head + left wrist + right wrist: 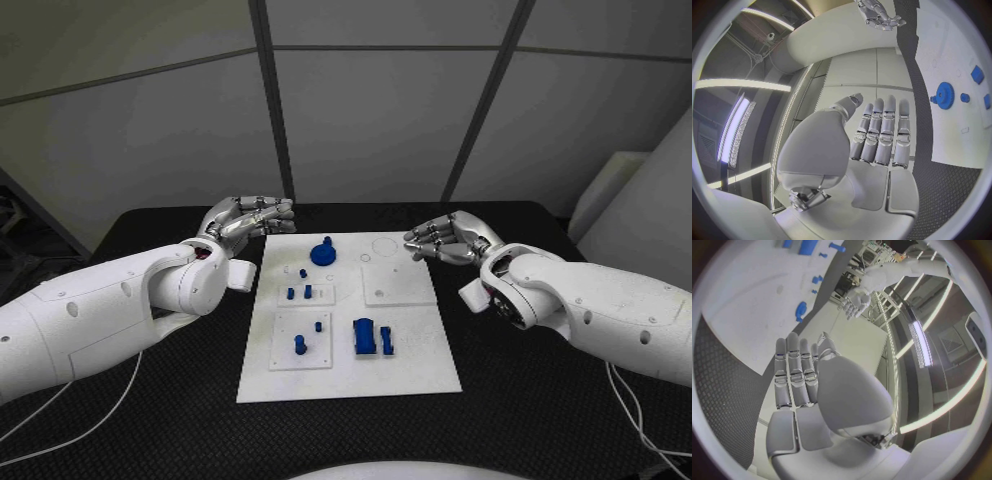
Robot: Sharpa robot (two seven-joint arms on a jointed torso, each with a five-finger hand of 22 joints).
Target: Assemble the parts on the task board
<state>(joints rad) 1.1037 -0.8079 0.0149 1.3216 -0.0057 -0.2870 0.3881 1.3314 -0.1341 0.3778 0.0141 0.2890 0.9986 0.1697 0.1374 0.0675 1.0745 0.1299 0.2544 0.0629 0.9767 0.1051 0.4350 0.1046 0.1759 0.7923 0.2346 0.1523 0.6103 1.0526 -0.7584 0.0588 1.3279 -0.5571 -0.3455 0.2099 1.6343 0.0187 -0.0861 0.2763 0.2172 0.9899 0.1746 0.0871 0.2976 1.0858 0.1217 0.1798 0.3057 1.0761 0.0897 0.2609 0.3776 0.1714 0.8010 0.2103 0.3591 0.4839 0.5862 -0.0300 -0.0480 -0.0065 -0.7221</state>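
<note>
— Blue against white: looking at a gear [323, 253] standing near the far edge of the task board [418, 375], small pegs [299, 293] just nearer on a raised square, and a larger block [368, 336] sitting toward the near edge.

— Checking the hands now. Finding the left hand [248, 218] hanging at the board's far left corner, fingers stretched out side by side, gripping nothing.

— Seeing much the same opposite: right hand [447, 238] hovering by the far right corner, fingers extended, empty, touching no part.

— Judging the step, then?

— Struggling to settle it. Fitting two readings equally well: parts waiting to be seated, with both hands poised beside the board; or parts sitting home already, with both hands standing clear of finished work.

— Telling seated from merely resting?

— Failing to, from the head view; being far too small to make out how deep any peg is sitting.

— Naming a next move anyway?

— Holding back from that. Noting only what any reach here would be calling for: pinching finely with the fingertips, since the parts are looking small and crowded; keeping each one upright; avoiding knocking the neighbouring pegs. Noting also the gear lying nearest the left hand, just beside it.
</note>
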